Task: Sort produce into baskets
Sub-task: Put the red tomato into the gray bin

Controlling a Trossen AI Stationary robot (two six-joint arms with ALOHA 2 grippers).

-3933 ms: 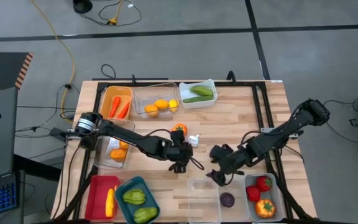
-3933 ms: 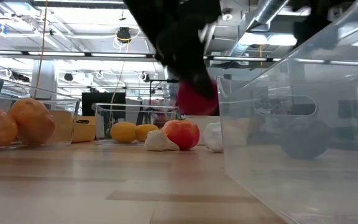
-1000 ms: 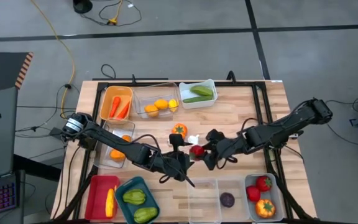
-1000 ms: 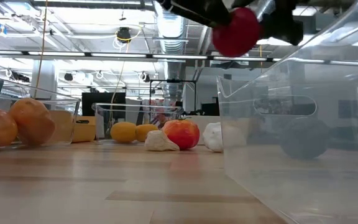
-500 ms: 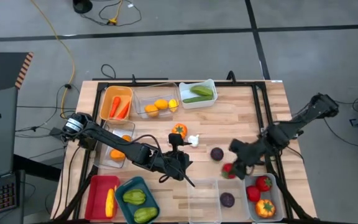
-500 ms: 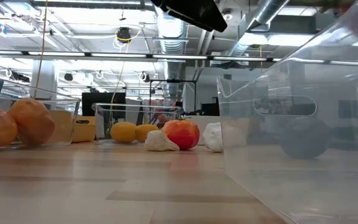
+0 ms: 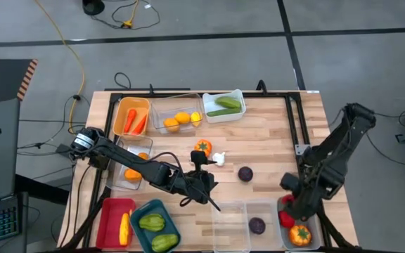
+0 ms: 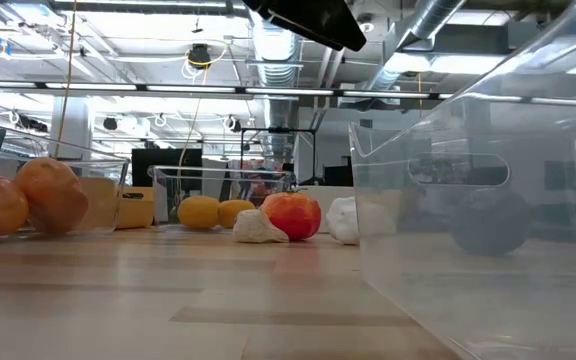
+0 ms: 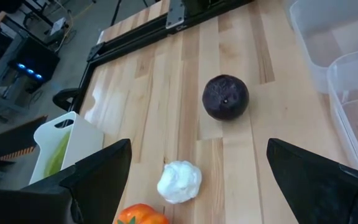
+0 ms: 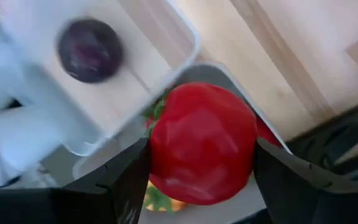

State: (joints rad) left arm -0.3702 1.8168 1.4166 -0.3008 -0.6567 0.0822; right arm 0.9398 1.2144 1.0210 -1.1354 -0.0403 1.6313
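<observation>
My right gripper (image 7: 292, 204) is shut on a red toy fruit (image 10: 202, 142) above the pale blue-grey basket (image 7: 313, 242) at the near right. That basket holds red and orange produce. My left gripper (image 7: 201, 185) hangs open and empty over the table's middle. Ahead of it, a dark purple fruit (image 9: 225, 97), a white garlic (image 9: 179, 182) and an orange-red tomato (image 9: 140, 214) lie on the wood. Another dark purple fruit (image 10: 90, 41) lies in a clear basket (image 7: 266, 211) beside the grey one. My right gripper pinches the red fruit by its two opposite sides (image 10: 159, 155), one finger on each. The fingers come from above, pointing down. The fruit is lifted clear, over the grey basket's corner (image 10: 219, 70).
Along the far edge stand an orange basket (image 7: 121, 114) with carrots, a clear one (image 7: 177, 102) with oranges and a white one (image 7: 225, 116) with green produce. A clear basket (image 7: 120, 179) sits at the left. Red (image 7: 108, 221), teal (image 7: 140, 208) and clear (image 7: 230, 228) baskets line the near edge.
My right gripper has carried the red fruit from the table's middle toward the near right, and now holds it over the pale blue-grey basket. The dark purple fruit that the arm covered now shows on the wood.
</observation>
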